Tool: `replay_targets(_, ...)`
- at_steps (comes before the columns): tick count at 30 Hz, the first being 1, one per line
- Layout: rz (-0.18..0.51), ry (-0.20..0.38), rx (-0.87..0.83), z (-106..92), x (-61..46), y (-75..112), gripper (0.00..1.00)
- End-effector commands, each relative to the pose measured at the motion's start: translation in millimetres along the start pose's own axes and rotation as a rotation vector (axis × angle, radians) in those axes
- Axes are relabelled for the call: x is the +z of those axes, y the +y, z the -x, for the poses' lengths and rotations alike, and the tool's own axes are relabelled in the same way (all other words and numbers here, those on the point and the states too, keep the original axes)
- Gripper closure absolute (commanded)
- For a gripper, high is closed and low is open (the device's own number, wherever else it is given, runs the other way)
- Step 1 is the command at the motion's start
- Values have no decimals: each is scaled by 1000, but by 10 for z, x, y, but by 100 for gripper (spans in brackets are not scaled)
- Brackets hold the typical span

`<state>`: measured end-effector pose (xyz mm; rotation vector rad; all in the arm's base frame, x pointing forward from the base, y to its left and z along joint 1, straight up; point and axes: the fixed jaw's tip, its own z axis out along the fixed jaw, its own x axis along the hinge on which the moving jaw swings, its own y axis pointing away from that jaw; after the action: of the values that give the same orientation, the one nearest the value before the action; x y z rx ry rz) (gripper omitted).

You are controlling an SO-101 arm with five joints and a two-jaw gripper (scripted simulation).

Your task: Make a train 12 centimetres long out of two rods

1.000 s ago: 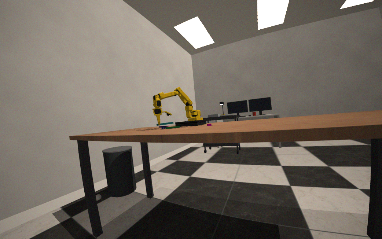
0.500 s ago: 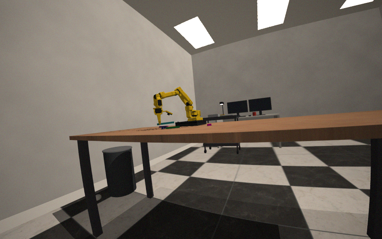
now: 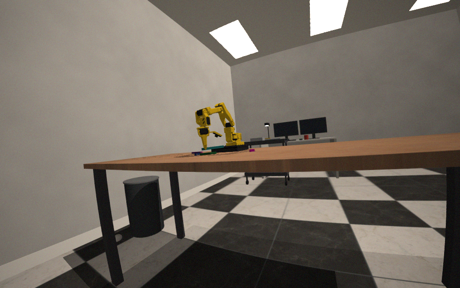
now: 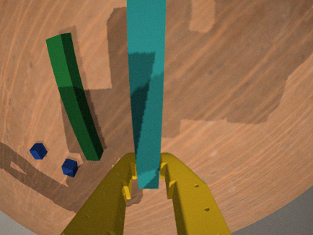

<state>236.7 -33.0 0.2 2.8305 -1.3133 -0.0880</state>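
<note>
Turquoise rod (image 4: pixel 146 81) runs off frame at 12 o'clock; the hand (image 4: pixel 146 177), nearly closed, grips its near end above the surface (image 4: pixel 231 57).

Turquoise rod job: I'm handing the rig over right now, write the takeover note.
Tool: shut on the near end of the turquoise rod, which sticks out straight ahead and, judging by its shadow, is held above the table.
Rods: green rod lies flat to the left of the turquoise rod, at an angle and apart from it. Two blue cubes lie near the green rod's near end. A magenta rod lies by itself near the arm's base.
Done: the turquoise rod is picked up.
Left: set it flat with one end against the magenta rod, in line. Join nothing else.
</note>
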Motion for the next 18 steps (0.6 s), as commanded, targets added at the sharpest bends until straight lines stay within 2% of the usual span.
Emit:
replay_targets(1, -22, 25, 11, 130, -26, -167, 100)
replay_targets(6, -20, 29, 5, 479, -8, -407, 100)
replay_targets(11, -18, 32, 1, 765, 9, -544, 100)
replay_targets(15, -18, 33, -1, 904, 17, -595, 100)
replay_targets(18, -18, 34, -2, 925, 19, -602, 100)
